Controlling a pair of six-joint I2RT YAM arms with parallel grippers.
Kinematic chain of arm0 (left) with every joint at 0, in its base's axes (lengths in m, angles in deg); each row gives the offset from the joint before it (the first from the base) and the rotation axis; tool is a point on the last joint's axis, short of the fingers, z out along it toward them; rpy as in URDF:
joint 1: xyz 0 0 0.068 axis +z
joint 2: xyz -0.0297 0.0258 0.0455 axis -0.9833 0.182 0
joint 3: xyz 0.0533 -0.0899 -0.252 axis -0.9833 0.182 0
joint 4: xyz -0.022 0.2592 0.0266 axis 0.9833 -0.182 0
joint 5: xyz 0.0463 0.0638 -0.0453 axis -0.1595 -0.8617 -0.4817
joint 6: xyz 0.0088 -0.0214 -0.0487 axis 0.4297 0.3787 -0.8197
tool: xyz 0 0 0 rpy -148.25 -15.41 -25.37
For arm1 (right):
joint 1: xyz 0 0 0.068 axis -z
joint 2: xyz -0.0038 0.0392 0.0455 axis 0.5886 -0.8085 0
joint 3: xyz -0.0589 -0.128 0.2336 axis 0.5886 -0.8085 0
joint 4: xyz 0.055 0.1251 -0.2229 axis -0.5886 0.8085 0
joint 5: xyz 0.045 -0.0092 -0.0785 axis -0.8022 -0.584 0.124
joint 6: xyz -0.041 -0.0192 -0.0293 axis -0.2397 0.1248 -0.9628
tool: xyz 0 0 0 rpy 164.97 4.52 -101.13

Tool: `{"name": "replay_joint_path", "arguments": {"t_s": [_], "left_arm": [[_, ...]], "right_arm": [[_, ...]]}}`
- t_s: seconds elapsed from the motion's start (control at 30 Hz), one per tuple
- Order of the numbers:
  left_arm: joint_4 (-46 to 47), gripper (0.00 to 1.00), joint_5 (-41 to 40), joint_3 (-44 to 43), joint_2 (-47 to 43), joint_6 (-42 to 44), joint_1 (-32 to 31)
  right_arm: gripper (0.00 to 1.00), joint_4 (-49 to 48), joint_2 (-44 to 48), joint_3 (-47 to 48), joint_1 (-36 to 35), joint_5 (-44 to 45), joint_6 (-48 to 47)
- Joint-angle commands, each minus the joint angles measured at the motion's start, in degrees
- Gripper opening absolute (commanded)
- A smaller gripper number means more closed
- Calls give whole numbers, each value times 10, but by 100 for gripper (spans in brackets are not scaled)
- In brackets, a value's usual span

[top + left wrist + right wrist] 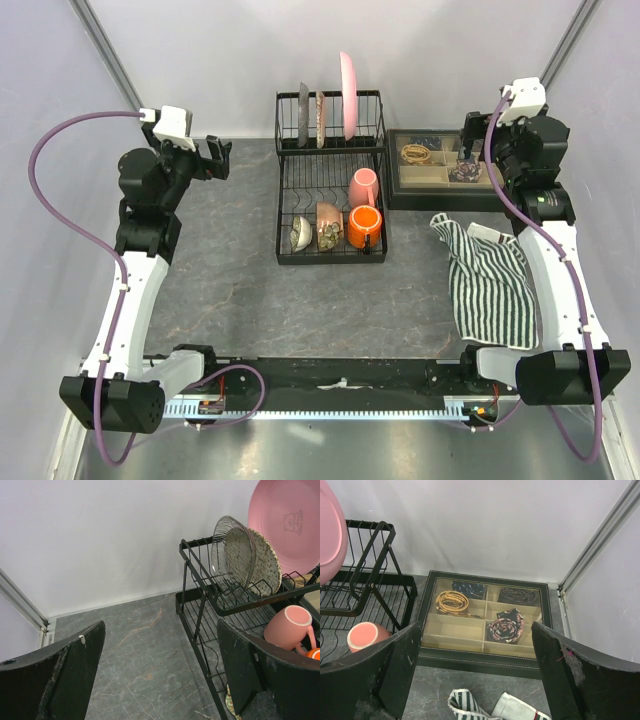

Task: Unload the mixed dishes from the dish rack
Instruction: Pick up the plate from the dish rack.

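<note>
The black wire dish rack stands mid-table. Its upright back holds a pink plate, a grey speckled plate and a dark glass dish. Its lower basket holds a pink mug, an orange mug, a brown patterned bowl and a small pale bowl. My left gripper is open and empty, raised left of the rack; its view shows the plates and pink mug. My right gripper is open and empty, raised above the tray.
A dark compartmented tray of rolled trinkets sits right of the rack, also in the right wrist view. A striped cloth lies in front of it, beside the right arm. Walls close the back and both sides.
</note>
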Motion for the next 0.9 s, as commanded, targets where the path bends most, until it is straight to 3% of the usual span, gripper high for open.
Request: {"name": "replay_joint_path", "arguments": {"t_s": [0.0,0.27,0.4,0.53,0.67,0.87], "left_arm": [[16,99,-3,-2,3,-6,2],[16,99,-2,-2,6,-8,2],[15,98,-14,-2,11,-19,2],[15,98,-32,-3,15,-30,2],[16,98,-55,-2,18,-34,2],[22,98,-82,10,14,-34,2]], "right_arm": [[98,-23,-3,24,1,-15,5],[98,-16,-31,49,1,-58,8],[98,3,-80,120,-25,-42,21],[98,34,-127,190,-86,19,14],[98,51,-160,238,-165,136,-19],[98,65,-228,321,-262,214,-56]]}}
